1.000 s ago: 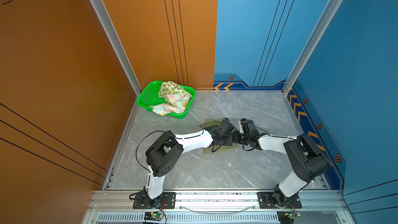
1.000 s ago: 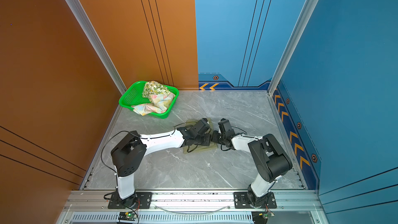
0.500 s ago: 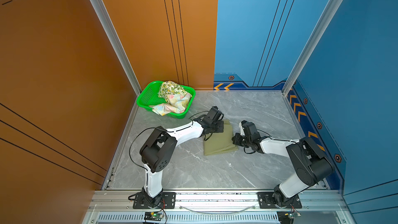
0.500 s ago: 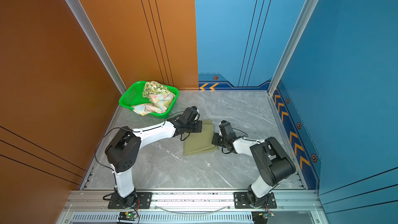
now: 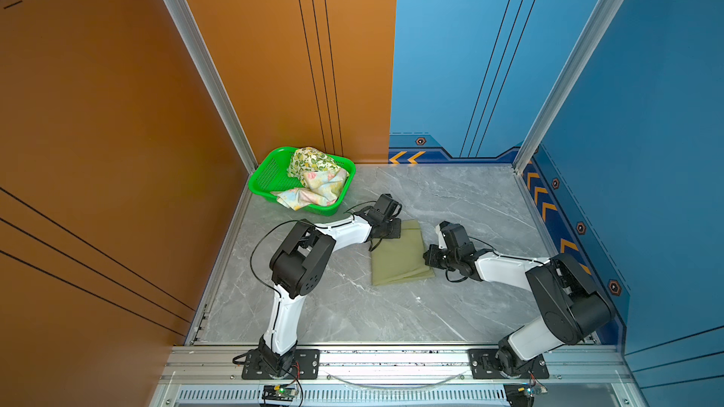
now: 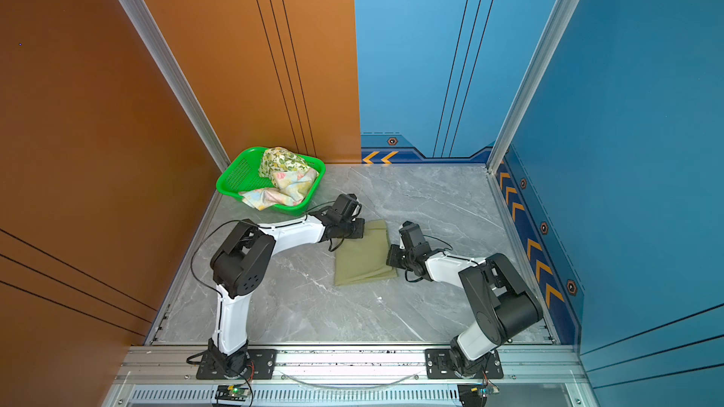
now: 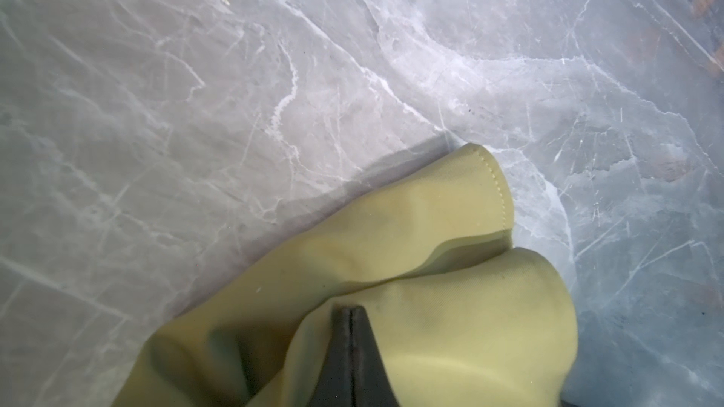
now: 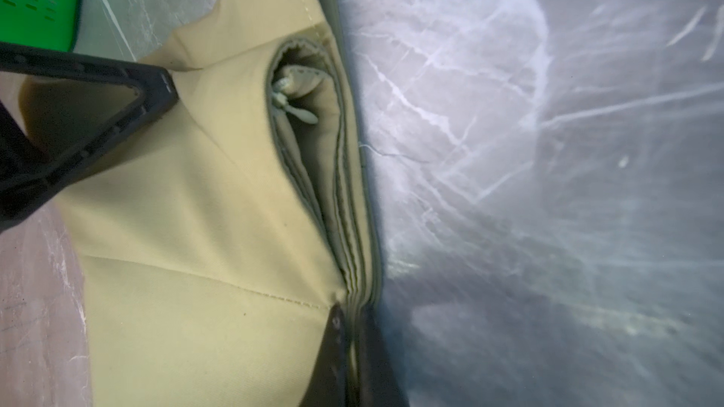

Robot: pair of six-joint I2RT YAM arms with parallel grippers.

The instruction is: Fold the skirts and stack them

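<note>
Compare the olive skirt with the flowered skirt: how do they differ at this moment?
The olive skirt lies on the table; the flowered skirt sits in the green basket. The olive skirt is folded flat into a rough rectangle; the flowered skirt is crumpled. The left gripper and right gripper, jaws shut, pinch the olive skirt's edges; neither holds the flowered skirt. Both are soft cloth.
</note>
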